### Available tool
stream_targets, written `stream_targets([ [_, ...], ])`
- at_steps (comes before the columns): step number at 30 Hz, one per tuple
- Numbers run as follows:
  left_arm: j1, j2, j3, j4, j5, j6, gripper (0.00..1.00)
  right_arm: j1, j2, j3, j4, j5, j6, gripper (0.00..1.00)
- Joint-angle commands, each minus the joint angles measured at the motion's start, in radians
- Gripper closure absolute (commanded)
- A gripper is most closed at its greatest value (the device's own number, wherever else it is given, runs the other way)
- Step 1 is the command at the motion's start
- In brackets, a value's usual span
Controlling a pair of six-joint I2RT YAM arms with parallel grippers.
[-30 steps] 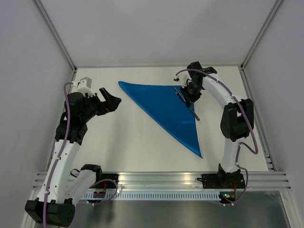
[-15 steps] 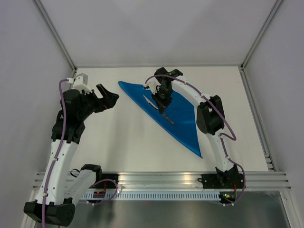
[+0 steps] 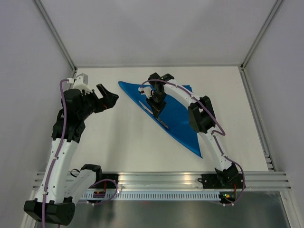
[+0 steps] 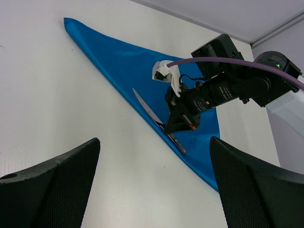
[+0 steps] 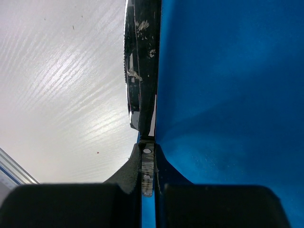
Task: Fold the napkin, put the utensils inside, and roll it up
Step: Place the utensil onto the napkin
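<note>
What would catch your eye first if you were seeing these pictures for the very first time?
The bright-blue napkin, folded into a triangle, dominates the white table. At its long edge the right gripper pinches a knife; the left gripper hangs open on the left.

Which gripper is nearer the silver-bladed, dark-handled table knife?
Right. The right gripper is shut on the knife at the edge of the bright-blue cloth napkin; the open left gripper hangs apart, left of it.

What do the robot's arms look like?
The left arm and right arm are both smooth white tubes with chunky black joints. A thin purple cable runs along each one. The left gripper has wide black fingers covered in tiny dots. The right gripper is black too.
</note>
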Motion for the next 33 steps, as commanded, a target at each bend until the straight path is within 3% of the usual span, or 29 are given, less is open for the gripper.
stream_targets([
  [1, 0.001, 0.001, 0.037, -0.010, -0.008, -0.012, 0.00, 0.005, 0.021, 0.060, -0.020, 0.036, 0.085, 1.00],
  [33, 0.001, 0.028, 0.017, 0.002, -0.008, -0.002, 0.00, 0.004, 0.063, 0.024, 0.099, 0.097, 0.160, 1.00],
])
